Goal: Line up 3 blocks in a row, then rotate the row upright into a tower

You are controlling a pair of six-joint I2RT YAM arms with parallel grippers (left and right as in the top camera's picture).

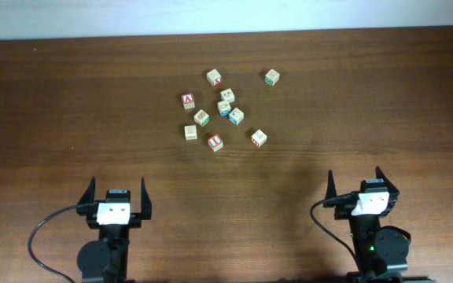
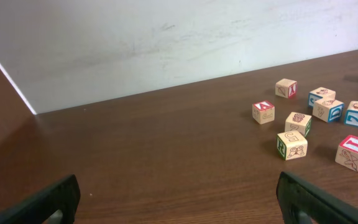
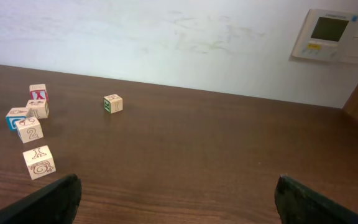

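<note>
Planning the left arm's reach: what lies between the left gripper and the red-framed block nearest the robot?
Nothing: the overhead view shows only bare table between the left gripper and that red-framed block.

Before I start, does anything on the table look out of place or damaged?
Nothing looks damaged or spilled. The wooden blocks lie scattered at mixed angles; one green-framed block sits apart, right of the cluster. The left gripper and right gripper are open, touching nothing.
</note>
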